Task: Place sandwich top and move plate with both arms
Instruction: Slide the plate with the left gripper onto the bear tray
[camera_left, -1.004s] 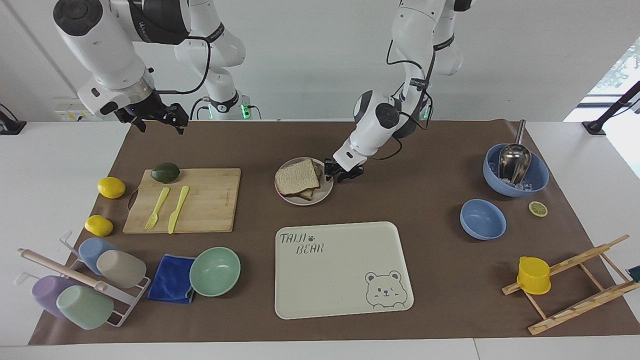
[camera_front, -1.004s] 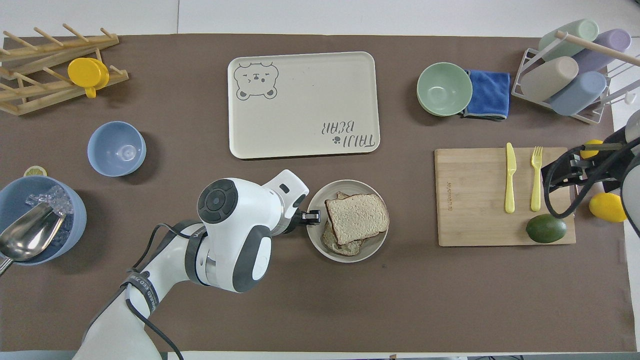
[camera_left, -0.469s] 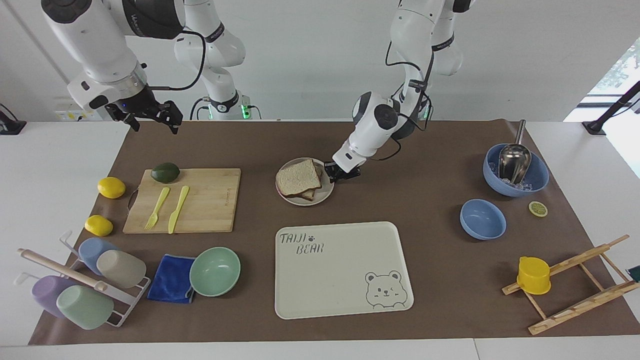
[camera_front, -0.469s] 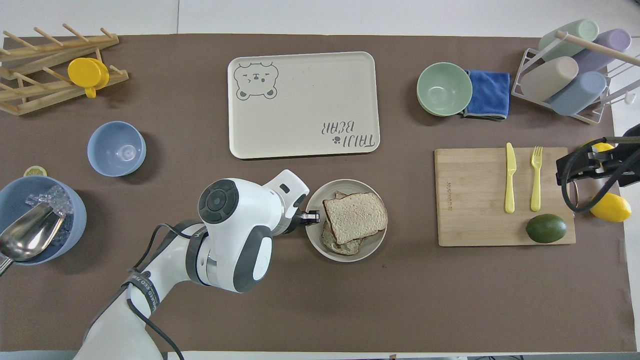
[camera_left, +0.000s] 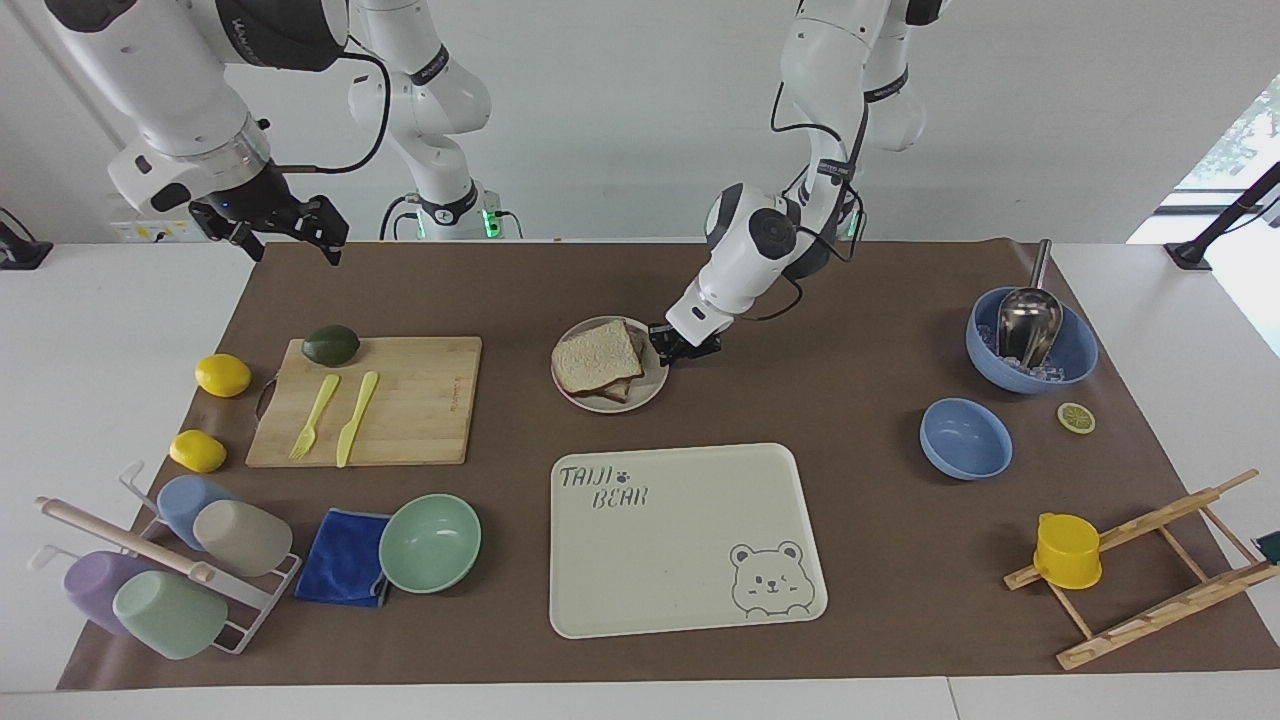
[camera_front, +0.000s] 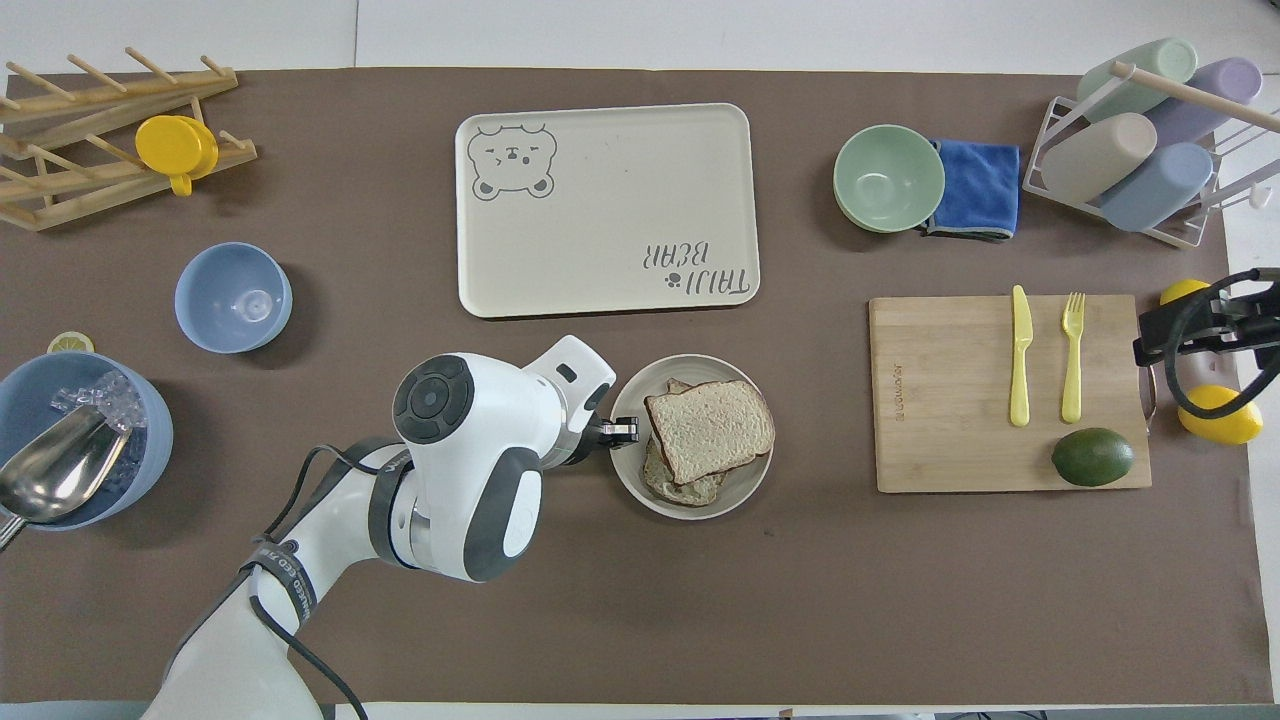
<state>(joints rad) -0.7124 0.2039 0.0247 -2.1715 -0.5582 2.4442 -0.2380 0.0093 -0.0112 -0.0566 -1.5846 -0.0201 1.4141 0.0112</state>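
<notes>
The sandwich top (camera_left: 596, 358) lies flat on another slice on the plate (camera_left: 590, 403), which sits on the mat between the robots and the bear tray. In the overhead view the sandwich top (camera_front: 710, 428) covers most of the lower slice on the plate (camera_front: 690, 508). My left gripper (camera_left: 672, 352) is low at the plate's rim on the left arm's side and is shut on it; it also shows in the overhead view (camera_front: 622, 431). My right gripper (camera_left: 290, 228) is open and empty, raised over the mat's edge at the right arm's end, above the lemons in the overhead view (camera_front: 1190, 325).
The cream bear tray (camera_left: 690, 540) lies farther from the robots than the plate. A cutting board (camera_left: 400, 400) with an avocado (camera_left: 331, 344), a fork and a knife lies toward the right arm's end, with two lemons beside it. A mint bowl (camera_left: 430, 542) and blue bowls (camera_left: 965, 438) stand farther out.
My left gripper shut on the plate's rim; the plate shifted slightly. My right gripper rose and drew away toward the right arm's end.
</notes>
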